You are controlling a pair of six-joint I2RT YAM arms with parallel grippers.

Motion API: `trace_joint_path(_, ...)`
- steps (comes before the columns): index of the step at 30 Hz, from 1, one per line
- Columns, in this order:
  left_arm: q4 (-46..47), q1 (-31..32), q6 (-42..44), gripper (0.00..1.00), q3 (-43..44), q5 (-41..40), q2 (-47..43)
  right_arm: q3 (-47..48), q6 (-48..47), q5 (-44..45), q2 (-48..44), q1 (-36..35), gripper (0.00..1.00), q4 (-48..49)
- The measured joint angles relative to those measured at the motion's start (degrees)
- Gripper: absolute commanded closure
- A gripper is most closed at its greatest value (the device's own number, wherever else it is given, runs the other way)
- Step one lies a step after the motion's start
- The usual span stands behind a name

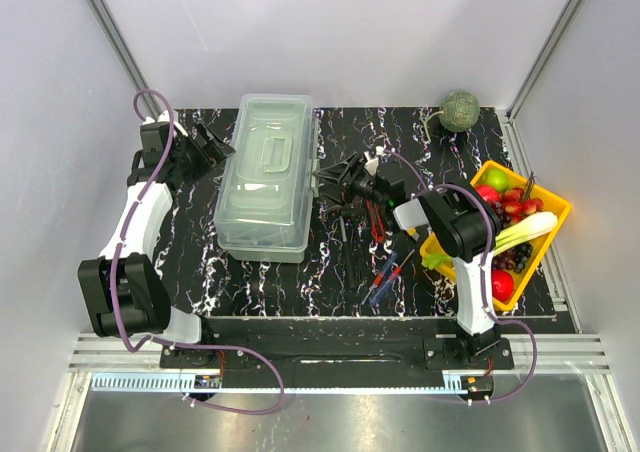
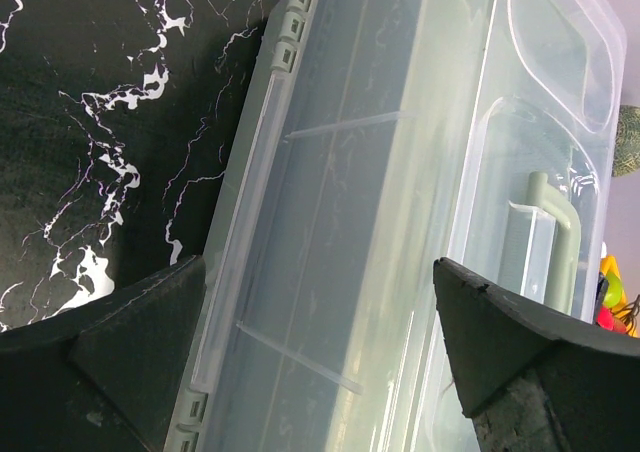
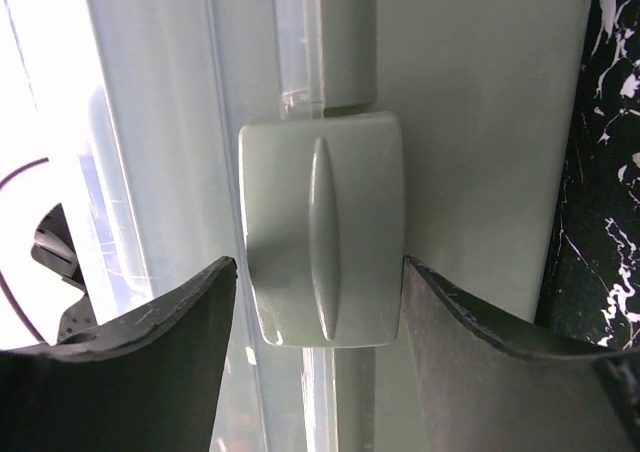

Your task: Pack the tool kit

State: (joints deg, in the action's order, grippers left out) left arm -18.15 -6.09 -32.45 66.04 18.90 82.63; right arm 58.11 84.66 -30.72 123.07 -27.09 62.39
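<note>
Toolbox point(image 1: 265, 177) x1, shut; L gripper point(image 2: 320, 267) spread wide, R gripper point(image 3: 319, 272) straddles 1 latch point(image 3: 320, 222), grip unclear.

Inside the toolbox point(image 1: 262, 234), the contents were a blur behind the cloudy lid point(image 1: 268, 157). Dark tools point(image 1: 350, 222) beside it merged with the black bench point(image 1: 250, 292) — too small to name. The right arm point(image 1: 465, 227) hid part of the fruit tray point(image 1: 556, 210). Whether the right hand point(image 3: 318, 264) pinched the latch point(image 3: 320, 202) or merely flanked it — unclear.
</note>
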Motion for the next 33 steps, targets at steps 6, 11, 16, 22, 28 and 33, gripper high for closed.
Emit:
trace_joint_path(6, -0.3, 0.0, 0.0, 0.01, 0.2, -0.2, 0.0, 3.9, -6.3, -2.9, -1.7, 0.0, 0.30, -9.1)
trace_joint_path(11, -0.5, -0.4, 0.5, 0.01, 0.3, -1.1, -0.2, 5.3, -7.6, -3.7, -1.7, 0.0, 0.52, -11.5)
trace_joint_path(16, -0.6, -0.5, 0.7, 0.01, 0.4, -2.0, -0.4, 6.8, -4.3, -5.7, 0.9, 0.0, 0.67, -6.8)
trace_joint_path(22, -1.0, -1.2, 0.6, 0.01, 0.8, -5.3, -0.4, 11.5, -0.2, -7.9, 4.3, -0.1, 0.72, -3.8)
trace_joint_path(28, -1.3, -1.2, 0.4, 0.01, 1.0, -6.9, -0.4, 11.8, 2.5, -7.1, 4.6, -0.1, 0.77, -3.4)
trace_joint_path(33, -1.3, -0.7, -0.3, 0.01, 1.0, -6.4, -0.4, 8.5, 4.3, -3.4, 4.6, -0.1, 0.81, 0.3)
